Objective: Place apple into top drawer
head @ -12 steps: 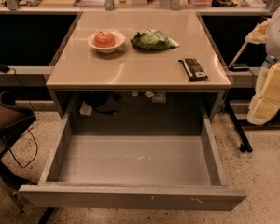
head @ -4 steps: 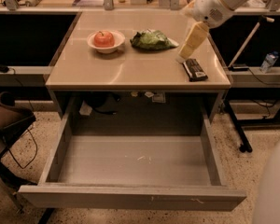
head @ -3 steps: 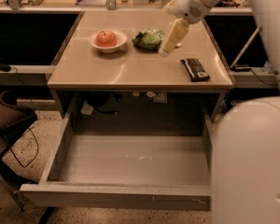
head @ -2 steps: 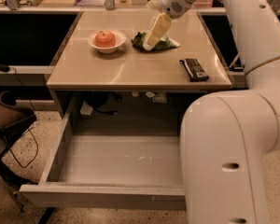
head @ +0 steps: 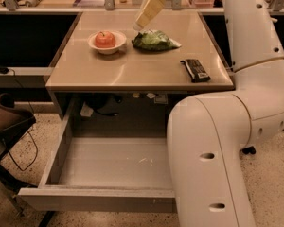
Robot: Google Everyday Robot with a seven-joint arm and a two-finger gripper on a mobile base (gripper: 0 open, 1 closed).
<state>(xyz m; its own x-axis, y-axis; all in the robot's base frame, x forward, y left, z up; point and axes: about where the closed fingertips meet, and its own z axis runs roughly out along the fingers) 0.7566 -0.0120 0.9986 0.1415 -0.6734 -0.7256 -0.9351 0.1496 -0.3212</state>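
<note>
A red-orange apple (head: 105,39) rests in a small white bowl (head: 107,48) at the back left of the tan table (head: 132,72). The top drawer (head: 104,174) stands pulled open below the table, grey inside, with nothing visible in it; my arm covers its right part. My gripper (head: 141,23) hangs over the back middle of the table, its cream fingers (head: 149,11) pointing down-left, above the green bag (head: 154,40) and a short way right of the apple. It holds nothing that I can see.
A dark flat bar (head: 195,70) lies at the table's right front. My large white arm (head: 227,141) fills the right side in front of the drawer. A brown chair (head: 7,122) stands at the left. Cables hang under the tabletop.
My gripper has swept from the right side of the table leftward across the bar and the green bag, ending closer to the apple. The arm now blocks the drawer's right part.
</note>
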